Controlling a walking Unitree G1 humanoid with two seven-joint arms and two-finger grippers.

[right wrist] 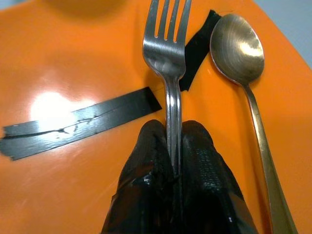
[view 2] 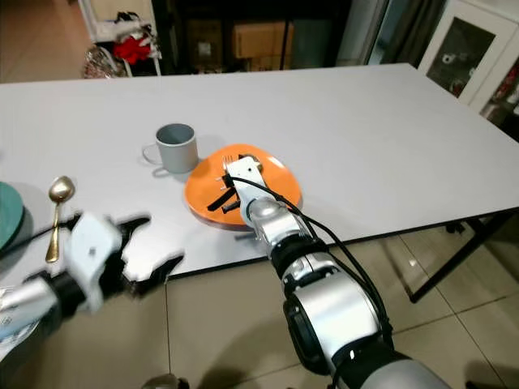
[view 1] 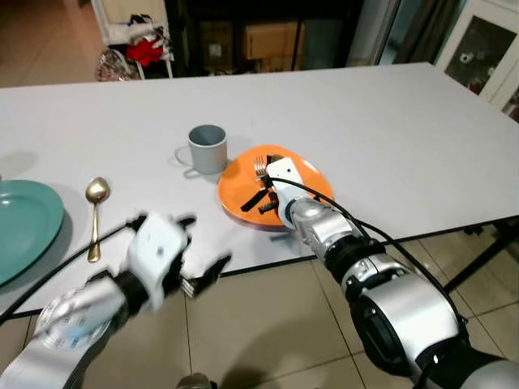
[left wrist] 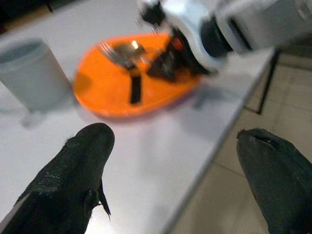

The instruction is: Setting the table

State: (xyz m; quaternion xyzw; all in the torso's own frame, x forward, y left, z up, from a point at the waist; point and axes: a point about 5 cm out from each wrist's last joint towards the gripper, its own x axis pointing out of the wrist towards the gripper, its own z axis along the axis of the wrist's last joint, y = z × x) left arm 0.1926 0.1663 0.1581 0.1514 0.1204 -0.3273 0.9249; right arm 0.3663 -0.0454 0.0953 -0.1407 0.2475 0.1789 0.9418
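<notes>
An orange plate (view 1: 312,174) lies near the front edge of the white table (view 1: 365,121). On it rest a silver fork (right wrist: 168,44) and a gold spoon (right wrist: 237,46), side by side. My right gripper (right wrist: 174,146) is low over the plate, shut on the fork's handle, with the tines pointing away from it. In the eye views the right gripper (view 1: 270,188) sits under its white wrist block. My left gripper (view 1: 203,243) hovers open at the table's front edge, left of the plate, with nothing between its fingers (left wrist: 73,175).
A grey mug (view 1: 208,147) stands just behind and left of the orange plate. A second gold spoon (view 1: 96,212) lies on the table further left, beside a teal plate (view 1: 24,223). Black tape strips (right wrist: 78,122) are stuck on the orange plate. Tiled floor lies below the table edge.
</notes>
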